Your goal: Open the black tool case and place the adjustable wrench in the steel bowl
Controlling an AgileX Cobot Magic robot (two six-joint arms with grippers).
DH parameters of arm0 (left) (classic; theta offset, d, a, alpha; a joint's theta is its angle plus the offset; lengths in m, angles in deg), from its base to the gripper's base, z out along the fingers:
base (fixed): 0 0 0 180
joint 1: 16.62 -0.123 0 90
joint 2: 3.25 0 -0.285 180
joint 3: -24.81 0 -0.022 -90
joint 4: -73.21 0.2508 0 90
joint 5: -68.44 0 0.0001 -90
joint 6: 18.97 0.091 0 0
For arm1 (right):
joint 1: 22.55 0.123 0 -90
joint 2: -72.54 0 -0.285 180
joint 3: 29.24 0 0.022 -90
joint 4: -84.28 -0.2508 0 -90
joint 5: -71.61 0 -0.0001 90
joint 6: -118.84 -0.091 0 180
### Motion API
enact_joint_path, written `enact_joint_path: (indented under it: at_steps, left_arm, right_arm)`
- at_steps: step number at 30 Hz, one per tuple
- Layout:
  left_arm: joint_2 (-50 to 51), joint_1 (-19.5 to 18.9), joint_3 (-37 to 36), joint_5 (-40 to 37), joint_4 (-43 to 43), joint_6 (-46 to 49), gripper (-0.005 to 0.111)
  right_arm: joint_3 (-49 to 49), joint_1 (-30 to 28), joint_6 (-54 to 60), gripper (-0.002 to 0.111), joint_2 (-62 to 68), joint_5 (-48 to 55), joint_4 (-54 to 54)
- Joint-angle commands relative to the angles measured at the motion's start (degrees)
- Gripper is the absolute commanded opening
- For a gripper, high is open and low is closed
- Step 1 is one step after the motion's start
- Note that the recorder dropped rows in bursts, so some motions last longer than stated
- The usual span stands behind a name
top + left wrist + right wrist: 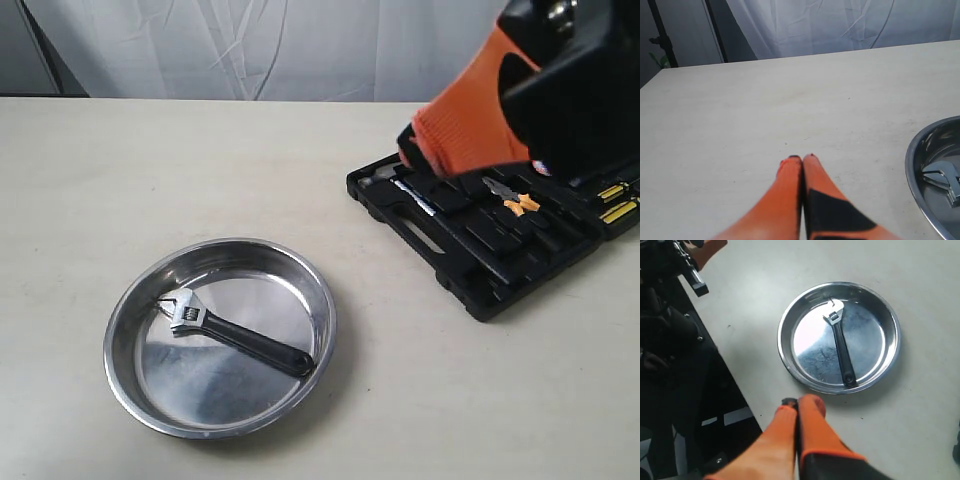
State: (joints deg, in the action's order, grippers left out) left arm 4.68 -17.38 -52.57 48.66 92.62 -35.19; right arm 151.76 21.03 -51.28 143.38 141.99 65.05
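Note:
The adjustable wrench [235, 335] lies inside the steel bowl [110, 345] at the front left, silver head to the left, black handle pointing right. The black tool case [470, 260] lies open at the right. My right gripper [408, 148], with orange fingers, hovers over the case's left end, shut and holding nothing. Its own view has its tips [799, 405] over the table between the case [680, 365] and the bowl [785, 360], with the wrench [840, 345] in the bowl. My left gripper [801, 159] is shut and empty above bare table, with the bowl's rim [912, 165] and the wrench head [945, 180] off to one side.
The open case still holds orange-handled pliers [515, 202], a silver-headed hammer [378, 178] and yellow-handled screwdrivers [615, 205]. A white curtain hangs behind the table's far edge. The left arm does not show in the exterior view.

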Motion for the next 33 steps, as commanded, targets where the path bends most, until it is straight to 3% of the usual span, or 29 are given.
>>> enact_joint_path:
  at_steps: [1,7,17,24,30,33]
  left_arm:
    - [-0.15,-0.22,0.16,0.31,0.25,-0.11,0.0]
    - [-0.15,-0.22,0.16,0.31,0.25,-0.11,0.0]
    - [-0.15,-0.22,0.16,0.31,0.25,-0.11,0.0]
    - [-0.15,-0.22,0.16,0.31,0.25,-0.11,0.0]
    - [-0.15,-0.22,0.16,0.31,0.25,-0.11,0.0]
    - [-0.15,-0.22,0.16,0.31,0.25,-0.11,0.0]
  right_arm:
    - [-0.56,-0.18,0.47,-0.001,-2.62,-5.45,4.46]
    - [-13.11,-2.2,0.86,-0.001,-9.72,-24.32,18.45]
    - [-47.12,-25.59,0.86,-0.001,-32.12,-47.27,12.62]
    - [-63.51,-40.5,0.86,-0.001,-57.05,-49.08,9.48]
    - [-72.77,-45.78,0.86,-0.001,-63.05,-50.39,8.08]
    - [-77.2,-45.81,0.86,-0.001,-63.05,-52.57,4.17]
